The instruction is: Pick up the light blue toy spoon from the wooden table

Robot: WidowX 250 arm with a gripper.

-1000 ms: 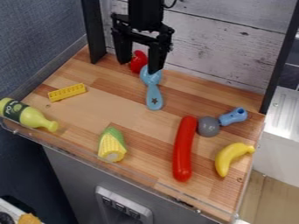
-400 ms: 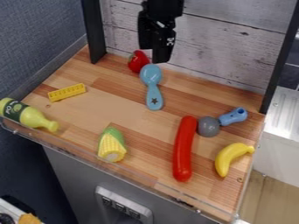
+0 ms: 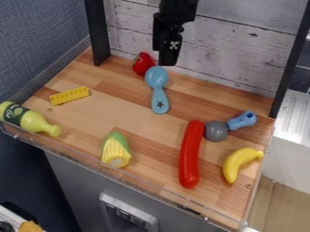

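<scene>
Above the blue spoon's bowl (image 3: 156,77), the downward-pointing black gripper (image 3: 167,58).

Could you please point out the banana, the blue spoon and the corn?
Banana (image 3: 238,165): camera view, middle of its curved body.
Blue spoon (image 3: 159,96): camera view, on the handle.
Corn (image 3: 115,152): camera view, on the yellow kernels.

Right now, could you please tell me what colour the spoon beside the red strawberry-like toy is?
The spoon is light blue, seen best in the camera view.

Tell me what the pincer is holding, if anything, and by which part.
Nothing that I can see. The pincer hangs near the head of the blue spoon, which lies on the wooden surface.
</scene>
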